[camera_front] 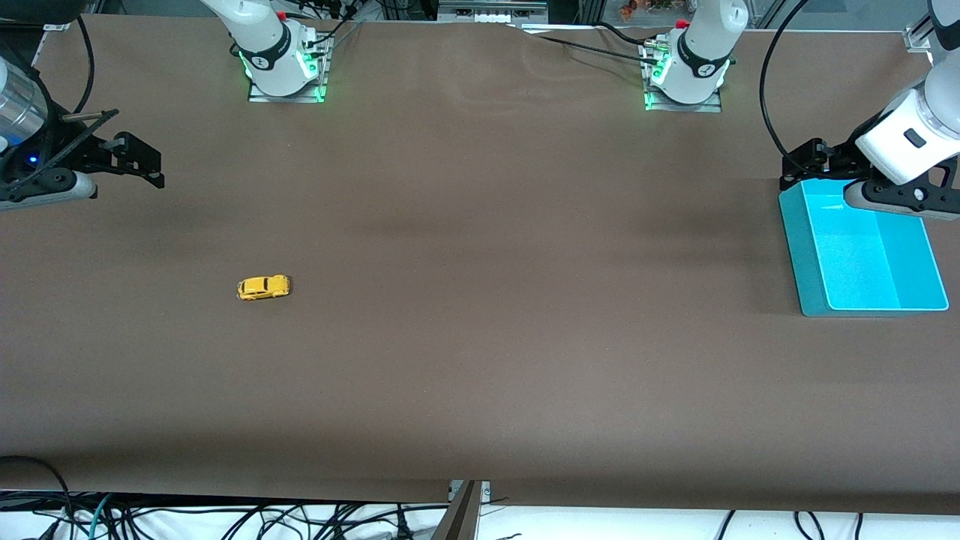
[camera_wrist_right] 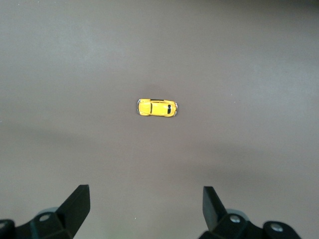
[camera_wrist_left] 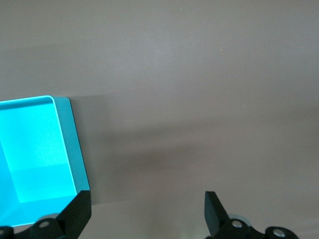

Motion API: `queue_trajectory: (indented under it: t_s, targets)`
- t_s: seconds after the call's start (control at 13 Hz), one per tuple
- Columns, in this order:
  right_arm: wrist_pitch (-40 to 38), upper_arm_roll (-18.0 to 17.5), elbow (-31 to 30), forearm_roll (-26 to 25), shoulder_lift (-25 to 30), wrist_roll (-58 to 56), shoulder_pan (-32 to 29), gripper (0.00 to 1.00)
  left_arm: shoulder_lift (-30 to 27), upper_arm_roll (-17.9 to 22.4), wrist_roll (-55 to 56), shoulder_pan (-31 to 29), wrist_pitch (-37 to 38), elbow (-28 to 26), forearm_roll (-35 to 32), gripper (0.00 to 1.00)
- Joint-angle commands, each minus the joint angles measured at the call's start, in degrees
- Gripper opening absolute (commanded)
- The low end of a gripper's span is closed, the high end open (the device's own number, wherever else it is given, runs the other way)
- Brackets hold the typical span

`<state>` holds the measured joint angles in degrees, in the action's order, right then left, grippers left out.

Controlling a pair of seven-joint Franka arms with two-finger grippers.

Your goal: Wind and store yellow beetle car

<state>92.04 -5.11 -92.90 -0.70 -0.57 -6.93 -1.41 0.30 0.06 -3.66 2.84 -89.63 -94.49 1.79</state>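
Observation:
The yellow beetle car point(camera_front: 263, 286) stands on its wheels on the brown table, toward the right arm's end. It also shows in the right wrist view point(camera_wrist_right: 157, 107), out ahead of the fingertips. My right gripper point(camera_front: 155, 166) point(camera_wrist_right: 147, 199) is open and empty, up in the air over the table's edge at the right arm's end, well apart from the car. My left gripper point(camera_front: 796, 165) point(camera_wrist_left: 147, 204) is open and empty, over the table beside the edge of the turquoise bin point(camera_front: 799, 247) that lies farthest from the front camera.
The turquoise bin point(camera_wrist_left: 75, 149) is empty and sits at the left arm's end of the table. The two arm bases point(camera_front: 285, 71) point(camera_front: 686, 79) stand along the table edge farthest from the front camera. Cables hang below the edge nearest that camera.

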Motion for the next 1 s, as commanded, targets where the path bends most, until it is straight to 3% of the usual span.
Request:
queue_trajectory:
  t_s: [0.0,0.92]
  targets:
    - [-1.51,0.10,0.80,-0.54,0.48,0.78,-0.08,1.00,1.11,-0.15,0.14,-0.47,1.38,1.76,-1.44,1.00]
    - [-2.22,1.24,0.44,-0.10,0.92,0.78,-0.26,1.00,1.11,-0.15,0.23,-0.47,1.47,1.76,-1.53,1.00]
